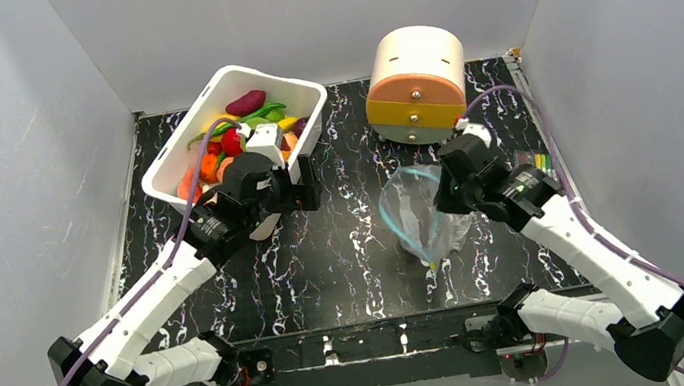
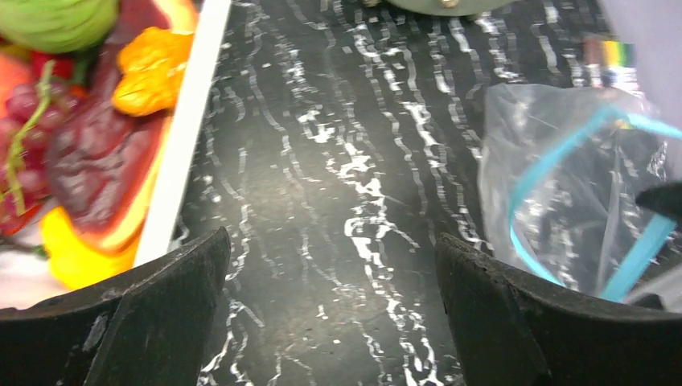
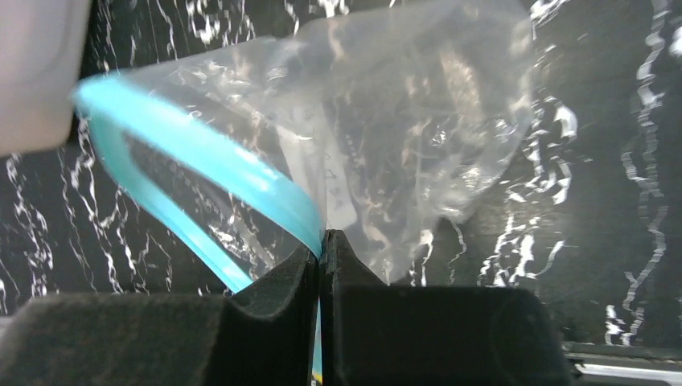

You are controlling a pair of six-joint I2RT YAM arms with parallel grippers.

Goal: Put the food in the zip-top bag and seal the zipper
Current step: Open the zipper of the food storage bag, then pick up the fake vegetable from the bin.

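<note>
Top external view: the food (image 1: 251, 115) lies heaped in the white bin (image 1: 177, 140), just ahead-left of the left gripper (image 2: 328, 245), whose jaws gape empty. Off to its right stands the zip-top bag (image 1: 419, 212), its zipper (image 3: 233, 173) pinched by the clenched right gripper (image 3: 322, 241), mouth open.

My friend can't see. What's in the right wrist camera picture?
The right hand pinches the teal zipper of a clear bag, whose mouth gapes open. Behind it is a black marbled table, and a blurry white shape fills the top left corner.
</note>
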